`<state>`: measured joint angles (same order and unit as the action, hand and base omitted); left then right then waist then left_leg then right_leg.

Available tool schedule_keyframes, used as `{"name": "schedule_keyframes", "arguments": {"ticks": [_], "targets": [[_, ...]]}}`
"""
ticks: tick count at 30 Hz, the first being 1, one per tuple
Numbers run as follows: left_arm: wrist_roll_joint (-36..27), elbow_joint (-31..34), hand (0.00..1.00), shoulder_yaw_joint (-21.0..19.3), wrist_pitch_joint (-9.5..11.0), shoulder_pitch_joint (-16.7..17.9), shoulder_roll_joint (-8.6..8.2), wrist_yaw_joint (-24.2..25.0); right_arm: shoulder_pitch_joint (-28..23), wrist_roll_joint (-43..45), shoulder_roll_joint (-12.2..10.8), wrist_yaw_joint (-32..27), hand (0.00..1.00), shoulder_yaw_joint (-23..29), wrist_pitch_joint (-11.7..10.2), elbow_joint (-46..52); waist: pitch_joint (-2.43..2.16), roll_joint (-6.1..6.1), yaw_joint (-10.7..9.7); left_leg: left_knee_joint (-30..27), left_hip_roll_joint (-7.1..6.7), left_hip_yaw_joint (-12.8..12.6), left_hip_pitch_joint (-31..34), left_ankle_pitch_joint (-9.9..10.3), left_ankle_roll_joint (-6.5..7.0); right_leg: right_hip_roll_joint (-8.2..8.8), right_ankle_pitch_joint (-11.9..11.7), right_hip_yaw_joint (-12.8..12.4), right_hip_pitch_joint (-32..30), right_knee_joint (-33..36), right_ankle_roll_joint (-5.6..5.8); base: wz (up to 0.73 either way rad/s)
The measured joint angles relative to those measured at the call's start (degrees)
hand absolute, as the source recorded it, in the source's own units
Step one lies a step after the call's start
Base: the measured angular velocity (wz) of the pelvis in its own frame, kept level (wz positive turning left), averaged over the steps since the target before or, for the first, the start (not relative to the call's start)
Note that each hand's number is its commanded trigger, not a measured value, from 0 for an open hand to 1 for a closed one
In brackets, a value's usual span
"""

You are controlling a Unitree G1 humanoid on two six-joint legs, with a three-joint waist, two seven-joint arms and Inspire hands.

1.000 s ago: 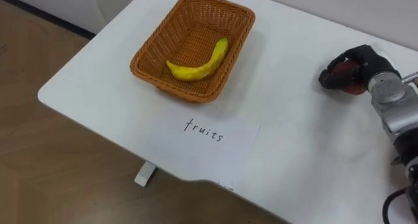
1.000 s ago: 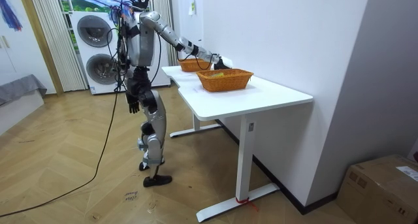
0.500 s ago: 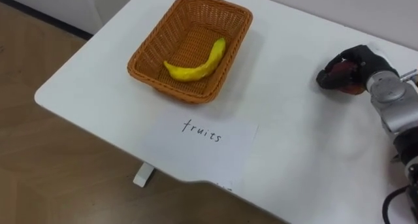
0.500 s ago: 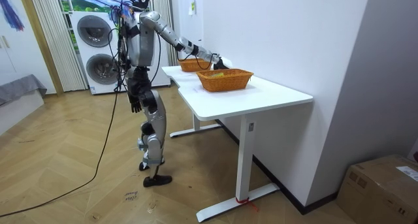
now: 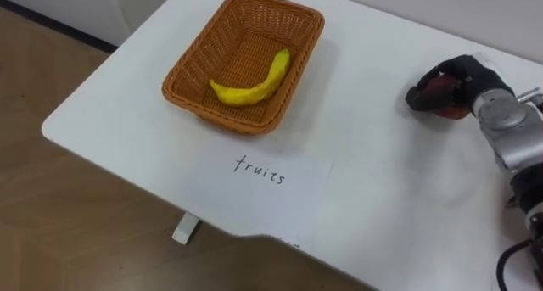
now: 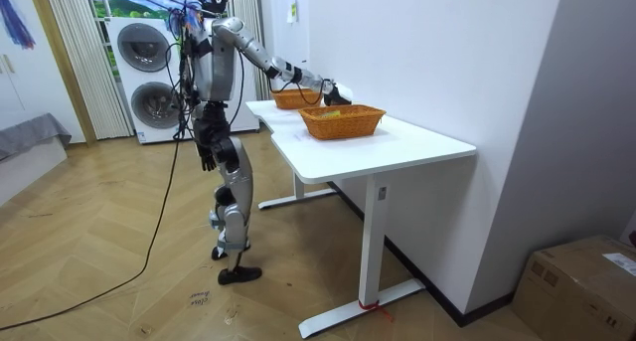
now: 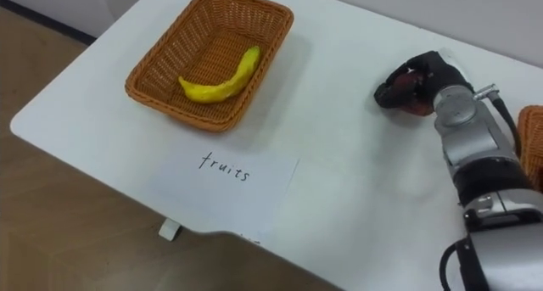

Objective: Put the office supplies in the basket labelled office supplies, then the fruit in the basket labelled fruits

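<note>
Right robot hand (image 5: 468, 75) clamps a red fruit (image 5: 439, 95) over the white bench (image 5: 365, 181); 1 banana (image 5: 250, 81) lies in the wicker basket (image 5: 193, 60). Left robot hand (image 6: 205, 159) hangs beside its hip.

The wicker basket (image 5: 222, 114) is orange-brown with a tight woven pattern, and the banana (image 5: 250, 81) in it is bright yellow, slightly greenish at its lower tip. The bench (image 5: 382, 189) is plain white. The paper label (image 5: 265, 187) on it is white too, with thin dark handwritten letters. The right hand (image 5: 465, 74) is black, its black fingers (image 5: 416, 97) curled round a dark red fruit (image 5: 441, 96), and the forearm behind it is silver-grey. The floor (image 6: 119, 271) is light brown wood laid in a herringbone pattern. In the room view a second basket (image 6: 343, 122) shows the same orange-brown weave.
</note>
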<state>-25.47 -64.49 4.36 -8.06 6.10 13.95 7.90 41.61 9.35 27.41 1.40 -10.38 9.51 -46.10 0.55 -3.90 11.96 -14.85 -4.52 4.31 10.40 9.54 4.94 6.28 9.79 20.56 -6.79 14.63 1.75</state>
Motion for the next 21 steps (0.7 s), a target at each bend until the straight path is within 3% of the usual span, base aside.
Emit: {"name": "schedule_keyframes", "arguments": {"ticks": [3, 8, 13, 17, 21], "targets": [[-1.45, -0.15, 0.00, -0.13, 0.28, 0.20, -0.52, -0.33, 0.00, 0.34, -0.02, -0.33, 1.00, -0.90, -0.10, 9.19, -0.07, 0.04, 0.32, 0.42, 0.16, -0.60, -0.51, 0.00, 0.00, 0.00, 0.00, 0.02, 0.02, 0.07, 0.00, -0.10], [-1.86, -0.74, 0.00, -0.73, 1.06, 0.85, -1.15, -1.17, 0.00, 0.48, -0.04, -1.21, 1.00, -2.12, -0.22, 16.31, -0.14, -0.08, 0.69, 1.31, -0.03, -0.11, -2.37, -0.10, 0.08, 0.19, 0.00, 1.27, 2.01, -0.21, 0.01, 0.04], [-1.94, -0.68, 0.00, -2.69, 0.97, 3.12, -1.15, -1.12, 0.02, 0.13, -0.04, -1.28, 1.00, -3.52, 0.23, 20.72, -0.61, -1.27, 1.12, 1.60, -0.05, 0.51, -3.34, -0.12, 0.08, 0.11, 0.01, 1.57, 3.27, -0.73, 0.01, 0.06], [-2.05, -0.62, 0.00, -3.95, 1.00, 3.84, -1.05, -1.06, 0.24, 0.28, -0.16, -0.30, 1.00, -4.64, 0.64, 22.23, -0.50, -2.12, 1.66, 1.92, -0.11, 0.93, -4.27, -0.12, 0.08, 0.07, 0.03, 1.67, 4.37, -0.99, 0.05, 0.05], [-1.97, -0.64, 0.00, -4.33, 1.06, 4.46, -1.00, -0.99, 0.27, 0.48, -0.88, 1.90, 1.00, -4.79, 3.14, 25.76, -0.37, -2.44, 2.63, 2.33, -0.21, 1.16, -4.88, -0.11, 0.09, 0.12, 0.03, 2.02, 5.07, -1.02, 0.05, 0.03]]}}
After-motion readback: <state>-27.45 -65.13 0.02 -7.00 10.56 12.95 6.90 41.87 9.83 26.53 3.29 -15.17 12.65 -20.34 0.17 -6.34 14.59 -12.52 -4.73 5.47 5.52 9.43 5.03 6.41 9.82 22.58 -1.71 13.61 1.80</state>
